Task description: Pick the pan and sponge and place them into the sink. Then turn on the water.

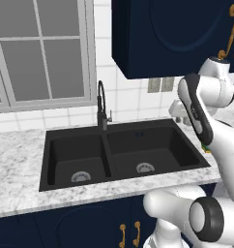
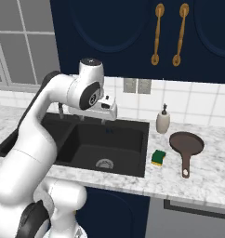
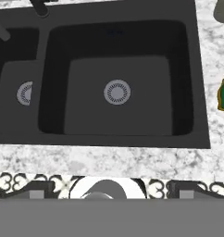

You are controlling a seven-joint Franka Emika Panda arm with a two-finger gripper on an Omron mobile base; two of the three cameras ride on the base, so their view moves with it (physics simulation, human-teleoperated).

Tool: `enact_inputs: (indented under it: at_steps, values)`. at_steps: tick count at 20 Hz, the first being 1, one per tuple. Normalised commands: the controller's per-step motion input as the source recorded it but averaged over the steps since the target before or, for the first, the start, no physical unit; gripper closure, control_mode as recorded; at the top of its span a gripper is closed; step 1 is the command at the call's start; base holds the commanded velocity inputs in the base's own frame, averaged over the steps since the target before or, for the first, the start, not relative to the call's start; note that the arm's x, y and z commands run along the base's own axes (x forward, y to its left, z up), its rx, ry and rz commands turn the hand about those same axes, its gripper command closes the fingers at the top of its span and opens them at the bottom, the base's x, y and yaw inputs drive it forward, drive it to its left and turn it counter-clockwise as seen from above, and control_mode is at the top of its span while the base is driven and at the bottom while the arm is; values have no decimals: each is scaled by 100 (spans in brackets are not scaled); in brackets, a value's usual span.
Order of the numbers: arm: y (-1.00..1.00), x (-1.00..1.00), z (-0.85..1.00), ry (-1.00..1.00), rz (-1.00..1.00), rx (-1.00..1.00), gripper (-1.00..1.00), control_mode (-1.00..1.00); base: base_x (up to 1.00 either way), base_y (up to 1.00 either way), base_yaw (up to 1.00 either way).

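Above the black double-basin sink (image 2: 109, 139), the fingers (image 2: 105, 122) hang wide and empty, with sponge (image 2: 158, 157) and pan (image 2: 186, 145) on the counter (image 2: 212, 174).

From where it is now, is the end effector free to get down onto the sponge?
Probably yes. The open end effector hangs over the sink, and the sponge lies uncovered on the counter beside it, apart from the pan and soap bottle.

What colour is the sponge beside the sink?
Yellow with a green top layer, sponge, clearest in the right base view.
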Motion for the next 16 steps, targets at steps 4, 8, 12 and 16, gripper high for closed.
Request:
enact_inputs:
  at_steps: [4,8,12,16]
  values:
    - [-99,-34,-18,10,0,-2,-100,-100,0,0,0]
    - [-100,0,-21,10,-1,-2,-100,-100,0,0,0]
    - [-100,0,-38,8,-2,0,-100,-100,0,0,0]
    - [-100,5,-56,8,-1,0,-100,-100,0,0,0]
